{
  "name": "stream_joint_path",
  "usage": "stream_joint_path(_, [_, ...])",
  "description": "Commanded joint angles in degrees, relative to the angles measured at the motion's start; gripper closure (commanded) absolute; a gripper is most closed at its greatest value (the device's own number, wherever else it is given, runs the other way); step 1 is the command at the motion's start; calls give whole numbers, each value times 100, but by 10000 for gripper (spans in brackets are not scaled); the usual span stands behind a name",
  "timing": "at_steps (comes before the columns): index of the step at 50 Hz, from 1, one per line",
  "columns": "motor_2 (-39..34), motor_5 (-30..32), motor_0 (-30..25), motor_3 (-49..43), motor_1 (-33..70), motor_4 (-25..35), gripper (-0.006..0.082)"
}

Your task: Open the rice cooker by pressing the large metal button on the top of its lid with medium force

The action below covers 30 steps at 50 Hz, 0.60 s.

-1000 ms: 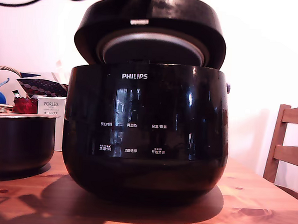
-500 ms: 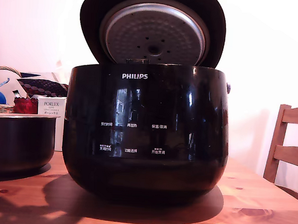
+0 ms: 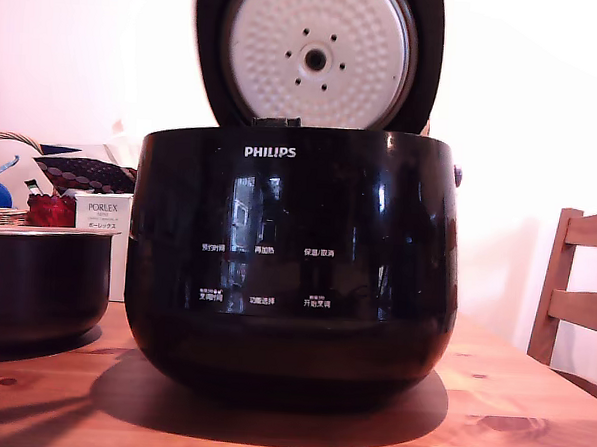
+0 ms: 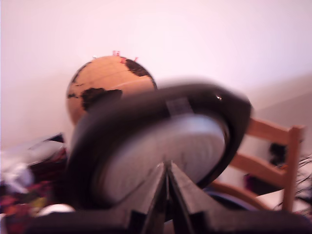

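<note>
Closest in the wrist view is the pincer (image 4: 168,187): its two dark fingers run together to a single point, tips touching, nothing clamped between them. Right beyond that point, filling the middle of the picture, is the lid (image 4: 161,146), blurred, its pale metal underside turned toward the camera and its thick black rim arching over the top. So the lid lies straight ahead of the pincer, face-on, with the tips aimed at the lower part of the disc. How close they are, the blur won't let me say.

Over to the exterior view: the rice cooker (image 3: 292,258) sits on the wooden surface (image 3: 509,415), glossy black, logo to the front, and the lid (image 3: 317,54) stands up nearly vertical behind its rim, hinged at the back, the dimpled silver disc with its small holes facing us. The pincer itself isn't visible in this view.

My read: the cooker is open and the press is done. The metal button must now be on the far face of the raised lid, out of sight, so the only sensible move left is to back away clear of the lid.

Further off, a smaller black pot (image 3: 40,280) at the exterior view's left, a globe (image 4: 109,87) behind the lid, a wooden chair (image 3: 575,288) at the right.
</note>
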Motion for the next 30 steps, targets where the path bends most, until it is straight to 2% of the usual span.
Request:
stream_joint_path(1, [-166, 129, 98, -116, -151, -35, 788])
stream_joint_path(11, [-166, 304, 522, -728, -619, -24, 788])
stream_joint_path(30, [-166, 378, 1808, -1884, -1373, 472, 788])
